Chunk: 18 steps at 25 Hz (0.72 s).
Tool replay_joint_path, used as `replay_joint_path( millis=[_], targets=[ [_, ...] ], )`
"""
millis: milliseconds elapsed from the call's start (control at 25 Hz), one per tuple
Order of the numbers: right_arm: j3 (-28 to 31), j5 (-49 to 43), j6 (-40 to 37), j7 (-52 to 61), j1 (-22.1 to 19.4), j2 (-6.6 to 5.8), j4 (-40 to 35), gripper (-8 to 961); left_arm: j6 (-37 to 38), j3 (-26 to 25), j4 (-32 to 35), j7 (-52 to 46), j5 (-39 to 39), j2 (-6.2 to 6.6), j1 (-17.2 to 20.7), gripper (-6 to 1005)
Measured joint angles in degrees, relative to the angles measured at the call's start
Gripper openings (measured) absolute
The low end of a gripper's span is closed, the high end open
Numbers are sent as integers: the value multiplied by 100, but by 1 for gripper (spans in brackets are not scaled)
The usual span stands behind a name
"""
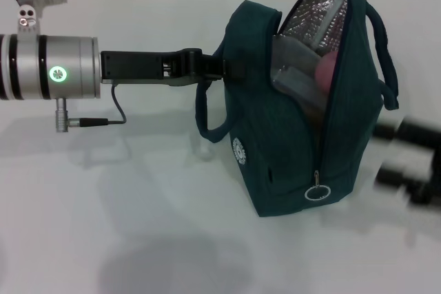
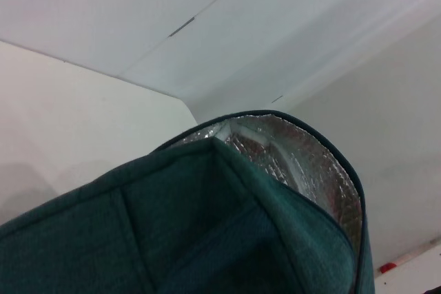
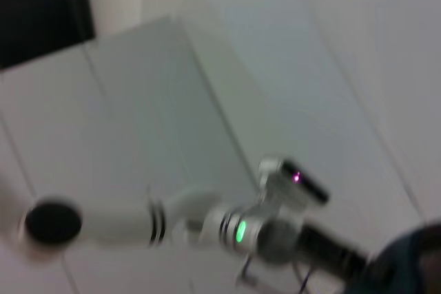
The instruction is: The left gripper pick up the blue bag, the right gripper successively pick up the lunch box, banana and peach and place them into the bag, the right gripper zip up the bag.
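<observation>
Dark teal fabric lunch tote [image 1: 296,142] standing on white table [image 1: 138,239], mouth unzipped — pink peach [image 1: 326,68] inside. Black left gripper [image 1: 219,68] clamped on rim to steady it; blurred right gripper [image 1: 406,163] beside bag, fingers open.

The bag [image 1: 296,135] stands right of centre on the table [image 1: 103,225], mouth open toward the upper right. The left gripper [image 1: 227,68] reaches in from the left edge and meets the bag's upper left side. The peach [image 1: 326,70] and lunch box [image 1: 296,77] sit inside. The right gripper [image 1: 406,163] lies at the right edge, just beside the bag.
</observation>
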Motion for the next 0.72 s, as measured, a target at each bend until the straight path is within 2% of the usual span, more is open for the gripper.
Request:
replay_joint_path(
  millis=[120, 280, 720],
  targets=[
    [-310, -194, 245, -1009, -49, -4, 667, 749, -10, 0, -75, 7, -1, -1, 6, 36],
    [-346, -399, 594, -1726, -121, -2, 1175, 741, -11, 0, -108, 10, 2, 0, 7, 36],
    [-292, -374, 1324, -2221, -321, -12, 1313, 720, 11, 10, -107, 9, 14, 1, 7, 32]
  ],
)
